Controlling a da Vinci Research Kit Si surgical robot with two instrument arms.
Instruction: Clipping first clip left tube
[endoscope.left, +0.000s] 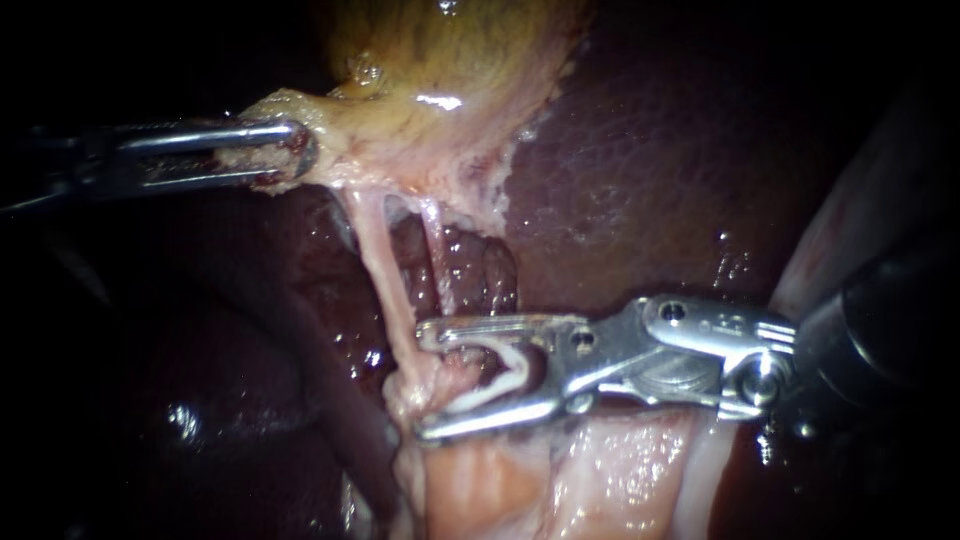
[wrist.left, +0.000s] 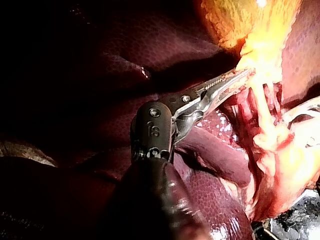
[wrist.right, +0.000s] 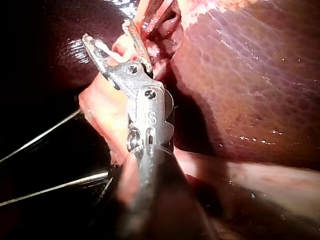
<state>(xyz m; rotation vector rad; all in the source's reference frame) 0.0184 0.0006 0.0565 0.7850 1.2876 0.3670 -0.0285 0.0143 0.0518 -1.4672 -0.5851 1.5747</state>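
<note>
left tube (endoscope.left: 377, 265): soft, slick, likely tears; take it mid-span. right instrument (endoscope.left: 428, 380) holds clip (endoscope.left: 520, 366) spread just short of it; left instrument (endoscope.left: 298, 152) clamps gallbladder (endoscope.left: 450, 70).

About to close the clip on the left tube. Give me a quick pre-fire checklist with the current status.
1. Left instrument holds the gallbladder, tubes stretched: ok.
2. Clip seated in the right instrument's end effector, touching both jaws: ok.
3. Left tube lies between the jaws: not yet, it runs just beyond the tips.
4. Jaw tips reach past the tube's far side: not yet.
5. Right tube is outside the jaws: cannot tell, as it runs behind the upper jaw.
</note>
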